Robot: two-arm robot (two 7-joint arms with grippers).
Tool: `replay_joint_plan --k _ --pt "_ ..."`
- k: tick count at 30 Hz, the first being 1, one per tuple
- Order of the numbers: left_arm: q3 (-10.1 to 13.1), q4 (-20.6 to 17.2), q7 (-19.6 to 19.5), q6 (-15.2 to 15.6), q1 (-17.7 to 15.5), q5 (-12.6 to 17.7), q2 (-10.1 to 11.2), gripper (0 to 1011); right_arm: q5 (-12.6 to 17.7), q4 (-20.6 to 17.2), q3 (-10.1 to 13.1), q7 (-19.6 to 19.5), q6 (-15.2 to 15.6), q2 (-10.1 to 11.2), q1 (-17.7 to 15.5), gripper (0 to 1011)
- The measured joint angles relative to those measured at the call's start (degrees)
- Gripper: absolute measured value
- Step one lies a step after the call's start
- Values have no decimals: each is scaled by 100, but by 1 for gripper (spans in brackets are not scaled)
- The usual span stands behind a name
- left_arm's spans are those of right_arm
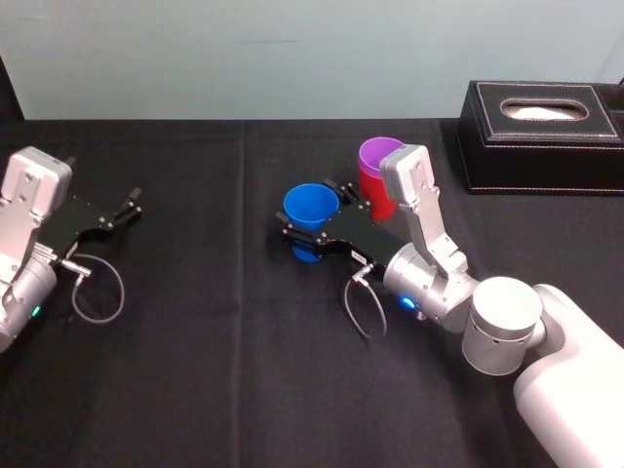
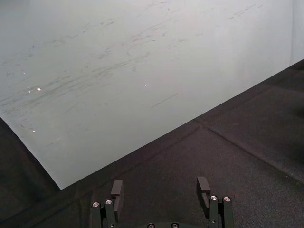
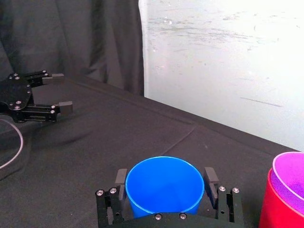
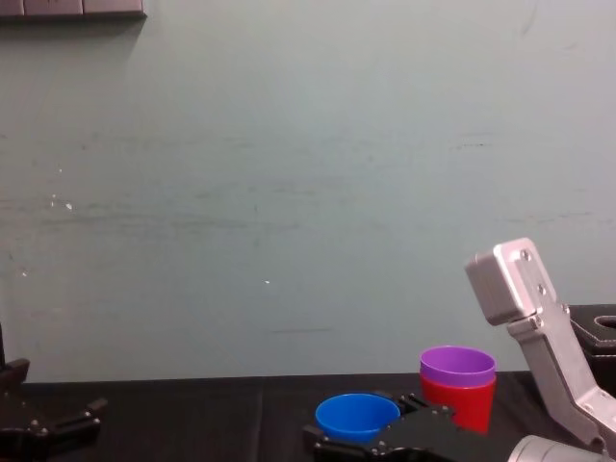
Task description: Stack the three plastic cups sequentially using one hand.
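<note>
The head view looks down on the table (image 1: 195, 390), the chest view low across it to the wall (image 4: 289, 192); both share the blue cup (image 1: 310, 207) with the right wrist view.

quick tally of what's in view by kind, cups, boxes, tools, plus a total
cups: 3 (blue cup, purple cup nested in red cup)
tissue box: 1
tools: 2 (right tool open around the blue cup; left tool open, parked at far left)
total: 6
</note>
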Motion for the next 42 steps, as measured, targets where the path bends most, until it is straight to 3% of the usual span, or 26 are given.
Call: replay_joint_plan --k 8,18,24,36,38,42 --pt "0 0 0 0 0 0 0 1005 0 1 -1 1 0 0 -2 1002" --pt "0 0 0 0 0 0 0 1005 4 0 3 4 6 3 -5 812" --pt "0 0 0 0 0 0 0 1005 6 -29 7 8 23 16 -14 786" --pt "0 0 0 0 0 0 0 1005 223 -958 188 145 484 372 -135 760" --pt "0 0 0 0 0 0 0 1005 401 -1251 278 209 685 474 -126 761" --pt "0 0 0 0 0 0 0 1005 619 -1471 389 273 887 584 -25 760"
